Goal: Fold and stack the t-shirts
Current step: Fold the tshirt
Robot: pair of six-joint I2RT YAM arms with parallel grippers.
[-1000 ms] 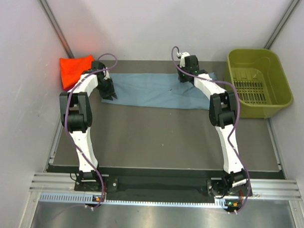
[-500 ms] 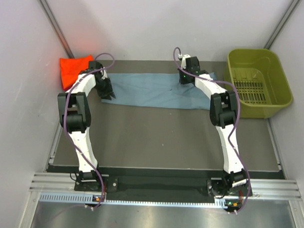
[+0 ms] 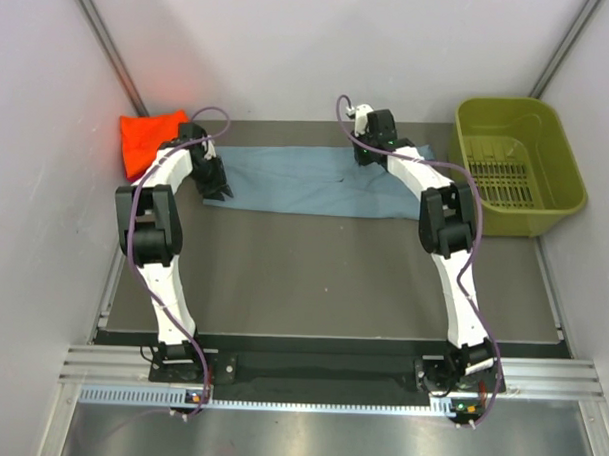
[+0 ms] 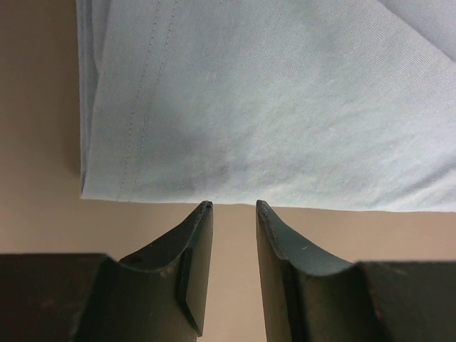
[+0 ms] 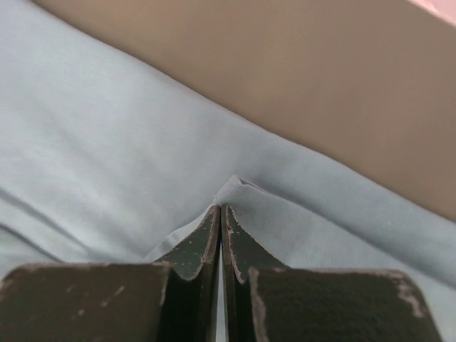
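Top view: grey-blue t-shirt [image 3: 306, 180] spread flat between left gripper [image 3: 218, 190] and right gripper [image 3: 365, 155]; folded orange t-shirt [image 3: 147, 140] off to the left one's outer side.
Left wrist: parted, empty, shirt edge just ahead of fingertips [image 4: 199, 222].
Right wrist: clenched on a small peak of shirt cloth.

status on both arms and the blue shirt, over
Left end effector open at edge of grey-blue t-shirt, holding nothing. Right end effector shut, pinching its cloth. Aside: orange t-shirt, basket; nothing blocking.
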